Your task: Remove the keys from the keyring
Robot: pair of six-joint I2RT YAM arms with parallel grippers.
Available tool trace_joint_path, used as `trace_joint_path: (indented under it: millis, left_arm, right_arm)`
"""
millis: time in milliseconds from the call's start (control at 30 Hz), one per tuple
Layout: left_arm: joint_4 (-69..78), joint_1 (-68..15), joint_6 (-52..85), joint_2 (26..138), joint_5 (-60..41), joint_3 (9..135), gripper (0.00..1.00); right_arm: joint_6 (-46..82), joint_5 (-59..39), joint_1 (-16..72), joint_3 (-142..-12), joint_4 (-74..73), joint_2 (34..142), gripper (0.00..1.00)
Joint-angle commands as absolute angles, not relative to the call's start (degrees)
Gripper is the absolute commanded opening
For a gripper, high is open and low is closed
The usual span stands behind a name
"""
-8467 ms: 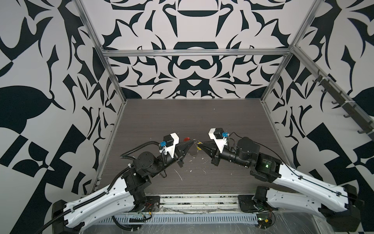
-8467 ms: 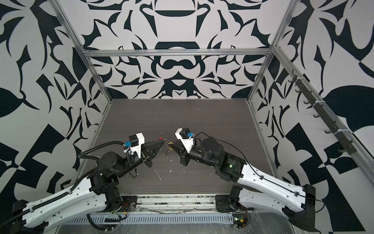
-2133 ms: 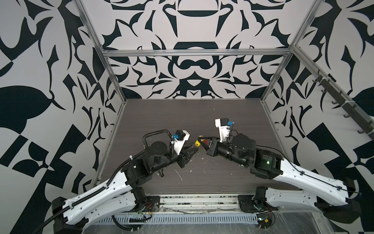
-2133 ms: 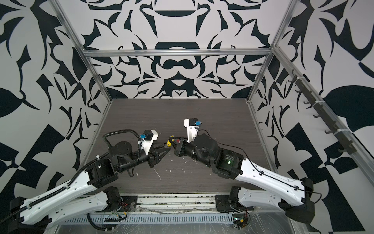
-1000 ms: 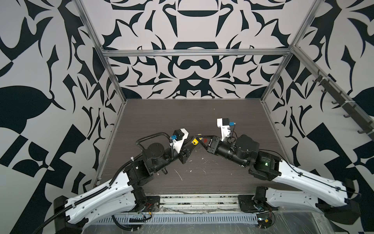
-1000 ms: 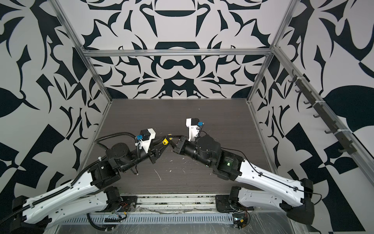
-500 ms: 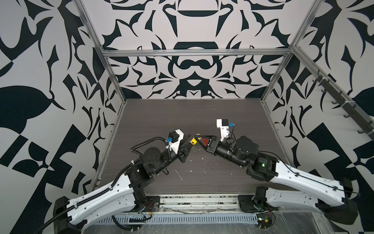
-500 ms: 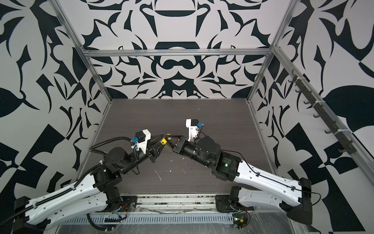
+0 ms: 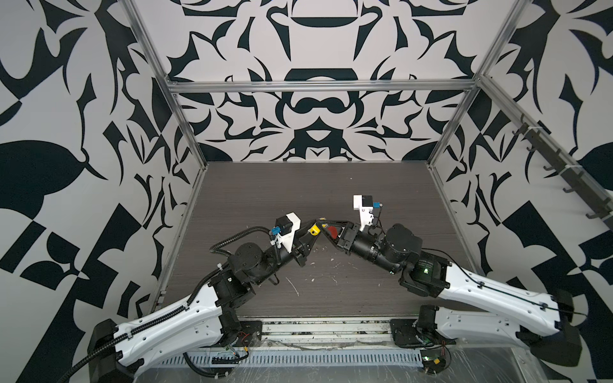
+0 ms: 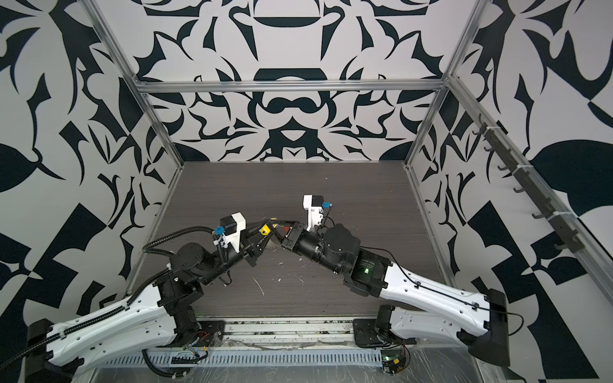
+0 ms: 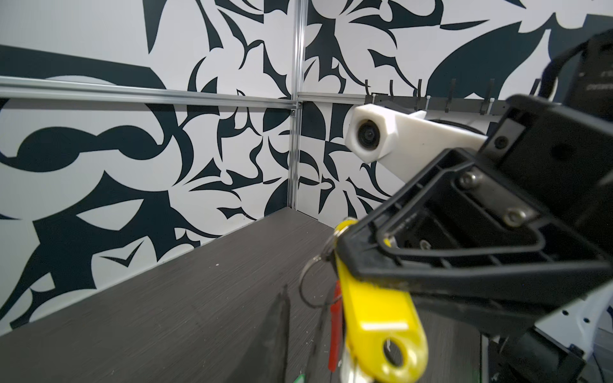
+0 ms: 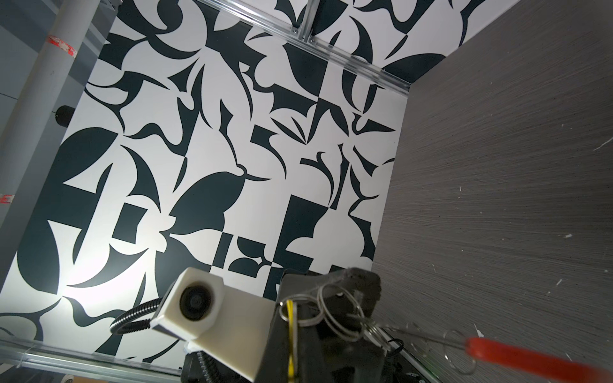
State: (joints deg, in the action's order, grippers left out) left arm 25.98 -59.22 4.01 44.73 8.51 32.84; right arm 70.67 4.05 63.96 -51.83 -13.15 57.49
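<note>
Both grippers meet mid-air, tips close together.

Right gripper (image 11: 348, 248): jaws together. Tip sits at loop end of yellow tag (image 11: 378, 315), by the wire loops (image 12: 335, 315). What it pinches is not confirmable.

Left gripper (image 10: 268, 233): fingers either side of yellow tag. Clamped or only bracketing, can't tell.

Tag's long axis runs from right tip back toward left wrist, so left arm is nearer its body. Red strip (image 12: 530, 359) lies alongside right gripper.

Keyring hoop visible.

Judgement: next pull should follow tag axis, away from right tip.
</note>
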Motion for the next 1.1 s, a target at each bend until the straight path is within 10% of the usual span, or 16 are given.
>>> trace_joint_path:
  millis: [0,767,1067]
  left_arm:
    - [29.4,-59.2,3.9,44.8,6.7,32.9,0.26]
    - [28.0,-59.2,3.9,44.5,7.3,33.3,0.01]
    - [25.7,-59.2,3.3,45.2,9.6,34.0,0.27]
  right_arm:
    - [71.0,3.8,64.2,-51.7,-16.9,57.2,0.0]
    - [71.3,4.8,64.2,-51.3,-18.2,57.0,0.0]
    - [71.0,4.2,64.2,-51.7,-18.7,57.2,0.0]
